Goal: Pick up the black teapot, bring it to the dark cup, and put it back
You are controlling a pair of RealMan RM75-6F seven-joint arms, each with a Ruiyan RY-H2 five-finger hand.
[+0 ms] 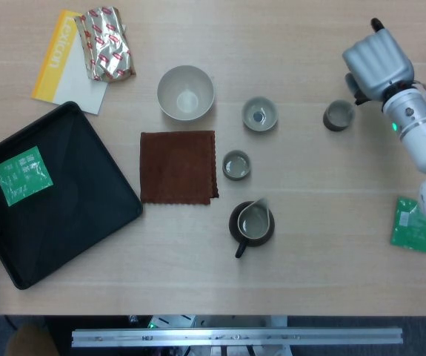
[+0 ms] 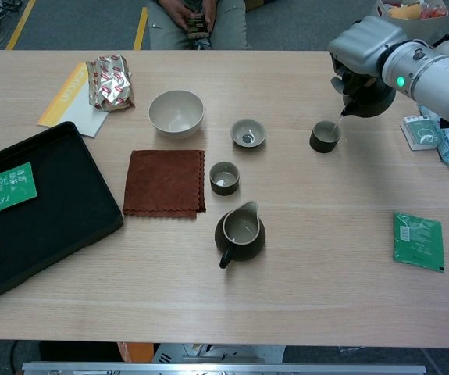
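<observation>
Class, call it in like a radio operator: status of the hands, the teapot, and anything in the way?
Right robot hand holds black teapot, spout tipped at dark cup. Left hand not in view. Nothing between them.

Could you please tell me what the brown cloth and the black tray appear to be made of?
Brown cloth: probably a woven or suede-like fabric, matte, with a wavy stitched right edge. Black tray: possibly plastic or lacquered wood; its smooth surface shows a faint sheen, but the look leaves it open.

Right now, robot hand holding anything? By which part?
The right robot hand holds the black teapot from above; the exact grip spot is hidden. Its spout is at the dark cup.
</observation>
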